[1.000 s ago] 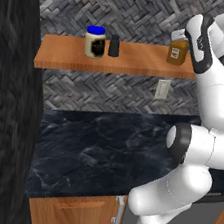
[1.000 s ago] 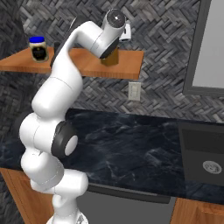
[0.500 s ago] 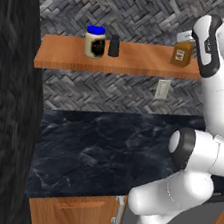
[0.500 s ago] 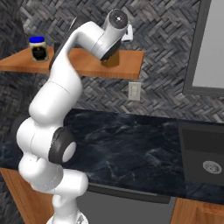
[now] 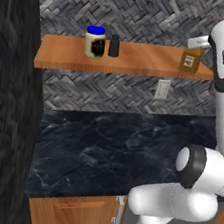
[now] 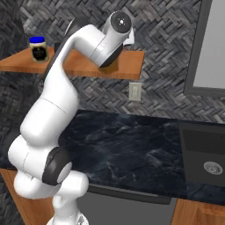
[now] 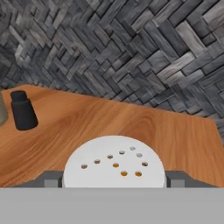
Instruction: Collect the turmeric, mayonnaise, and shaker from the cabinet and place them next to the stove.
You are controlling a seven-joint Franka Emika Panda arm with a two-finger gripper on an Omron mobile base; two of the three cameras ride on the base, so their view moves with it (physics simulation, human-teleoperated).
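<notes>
Robot's pincer (image 7: 114, 180) holding the turmeric jar (image 5: 191, 56) and moving it toward the kitchen shelf's front edge.
Its jaws stood wide apart, one on either side of the jar's pale, holed lid (image 7: 114, 166), holding it. The mayonnaise (image 5: 95, 42) and shaker (image 5: 114, 45) stood farther along the board.

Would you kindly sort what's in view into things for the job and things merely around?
For the job:
turmeric
mayonnaise
shaker
cabinet
gripper

Merely around:
wall outlet
dark counter
herringbone wall
</notes>
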